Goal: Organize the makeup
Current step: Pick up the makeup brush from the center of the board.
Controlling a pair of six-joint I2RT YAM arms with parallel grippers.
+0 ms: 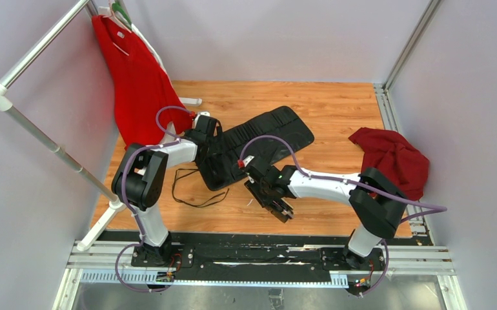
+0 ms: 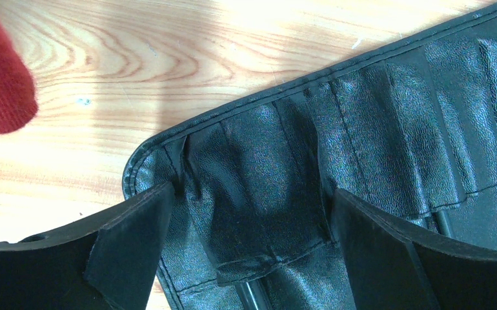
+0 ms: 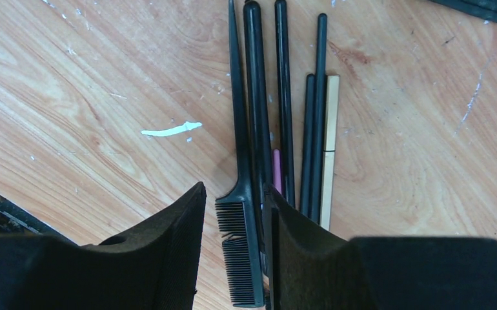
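A red cloth [image 1: 394, 158] lies right, and a black cord [image 1: 191, 190] loops beside the case [image 2: 394, 116]. The left gripper [image 2: 251, 194] hovers spread over the case's left end. The right gripper [image 3: 234, 194] stoops at the makeup bundle [image 3: 284, 116] on the near table [image 1: 336, 103], jaws close either side of the comb [image 3: 239, 245]; whether they pinch it, I cannot tell.

- The table [image 1: 336, 103] is seen from high above its near edge, facing down.
- The black case [image 2: 375, 129], shared with the top view, is viewed closely from the left wrist.
- The makeup [image 3: 257, 97] is viewed closely, downward, from the right wrist.
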